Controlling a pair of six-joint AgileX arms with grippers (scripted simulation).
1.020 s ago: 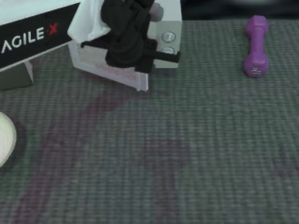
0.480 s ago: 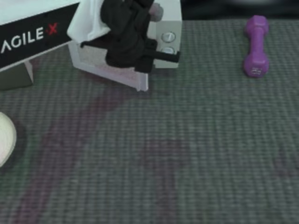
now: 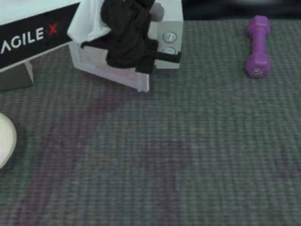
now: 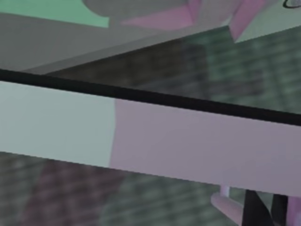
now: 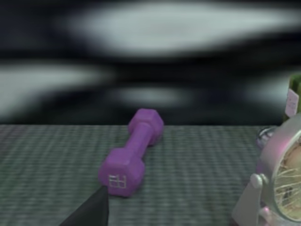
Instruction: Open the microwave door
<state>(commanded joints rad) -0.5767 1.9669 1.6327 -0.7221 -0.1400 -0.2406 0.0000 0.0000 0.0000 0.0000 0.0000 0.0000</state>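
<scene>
The white microwave (image 3: 171, 19) stands at the back of the table, two silver knobs (image 3: 169, 36) on its front. The microwave door (image 3: 108, 69), a white panel with a speckled grey window, stands swung partly out towards the table's front and left. My left gripper (image 3: 142, 69) hangs over the door's free end, shut on its handle. In the left wrist view the door's pale edge (image 4: 188, 141) crosses the picture, with the green interior (image 4: 47, 12) beyond and my left gripper (image 4: 263, 212) low down. My right gripper (image 5: 101, 209) is out of the top view.
A purple dumbbell (image 3: 257, 47) lies at the back right, also in the right wrist view as the dumbbell (image 5: 134, 153). My black left arm, lettered AGILE X (image 3: 33, 33), reaches in from the back left. A pale round object (image 3: 4, 141) lies at the left edge. A silver clock-like object (image 5: 277, 183) stands near the right arm.
The left gripper has shifted very slightly at the door's end; the door stands at almost the same angle.
</scene>
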